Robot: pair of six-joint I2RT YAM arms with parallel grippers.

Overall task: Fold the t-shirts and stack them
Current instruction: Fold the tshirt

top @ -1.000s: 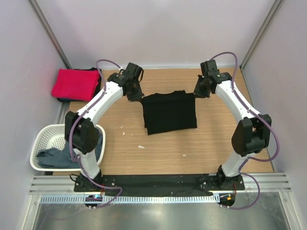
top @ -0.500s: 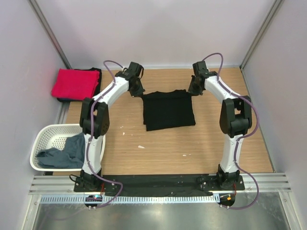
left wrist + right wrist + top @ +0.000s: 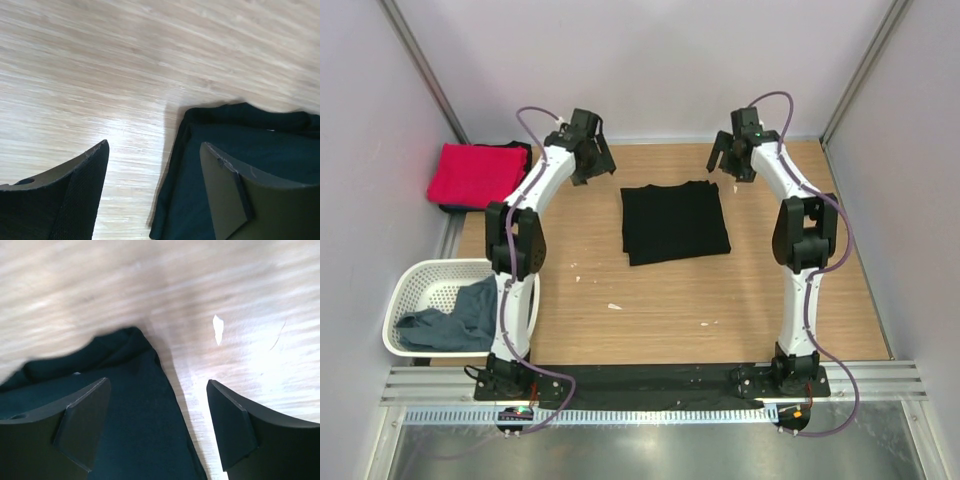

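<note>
The black tee (image 3: 674,221) looked limp, light (layers slip): I'd pinch its corners; left gripper (image 3: 152,150), right gripper (image 3: 157,385) both gaped empty.

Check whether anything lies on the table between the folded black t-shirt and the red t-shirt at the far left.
Nothing lies on the table between the black t-shirt and the red t-shirt. Only the left arm reaches across above that stretch, the left gripper open and empty.
</note>
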